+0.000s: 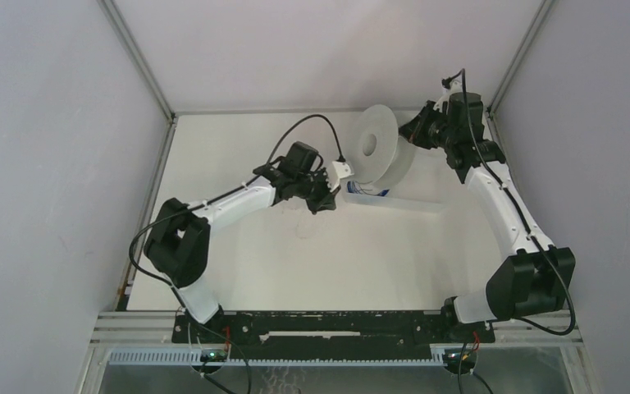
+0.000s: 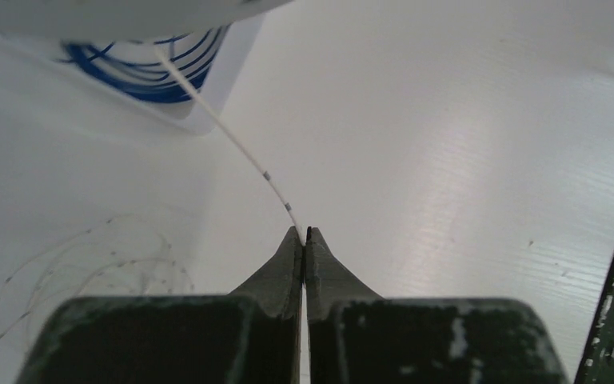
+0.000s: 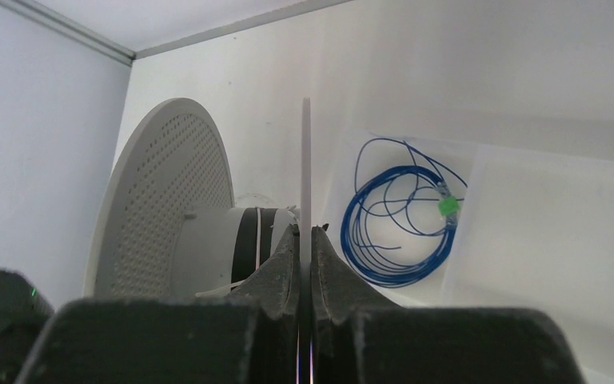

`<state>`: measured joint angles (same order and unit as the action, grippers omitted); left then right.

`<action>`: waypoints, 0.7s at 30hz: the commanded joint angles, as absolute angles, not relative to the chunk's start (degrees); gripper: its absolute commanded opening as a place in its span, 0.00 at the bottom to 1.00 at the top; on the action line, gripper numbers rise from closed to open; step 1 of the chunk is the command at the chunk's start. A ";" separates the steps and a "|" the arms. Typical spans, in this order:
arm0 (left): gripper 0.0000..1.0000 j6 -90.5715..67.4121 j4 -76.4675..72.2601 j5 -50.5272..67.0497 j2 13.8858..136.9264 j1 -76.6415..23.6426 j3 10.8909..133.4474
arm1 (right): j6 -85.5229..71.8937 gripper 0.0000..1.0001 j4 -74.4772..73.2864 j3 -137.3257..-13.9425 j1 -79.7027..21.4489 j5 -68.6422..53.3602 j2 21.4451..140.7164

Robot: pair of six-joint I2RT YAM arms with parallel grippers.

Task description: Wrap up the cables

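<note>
The cable (image 2: 232, 140) is a thin pale strand with dark marks. It runs from the white spool (image 1: 375, 144) down to my left gripper (image 2: 305, 232), which is shut on it at the fingertips. More of the strand lies in faint loose loops (image 2: 104, 260) on the table to the gripper's left. In the top view the left gripper (image 1: 334, 187) sits just left of the spool. My right gripper (image 3: 305, 230) is shut on the edge of the spool's near flange (image 3: 305, 160). The perforated far flange (image 3: 168, 200) and the hub (image 3: 232, 240) with a few turns show behind it.
A coil of blue wire (image 3: 404, 224) with a green tag lies in a clear flat tray (image 1: 410, 201) beside the spool. White walls and aluminium rails (image 1: 143, 66) enclose the table on three sides. Thick black arm leads (image 1: 295, 131) arc above the left arm.
</note>
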<state>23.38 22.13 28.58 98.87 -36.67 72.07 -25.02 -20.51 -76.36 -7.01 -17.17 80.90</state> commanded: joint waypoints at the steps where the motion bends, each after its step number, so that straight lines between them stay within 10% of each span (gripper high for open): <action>1: 0.02 21.09 22.87 28.48 95.92 -41.44 73.66 | -27.55 0.00 -17.41 -80.42 -6.83 -11.67 79.98; 21: 0.00 15.61 35.97 29.68 100.54 -51.24 96.13 | -18.74 0.00 -17.05 -77.26 -13.22 4.12 79.54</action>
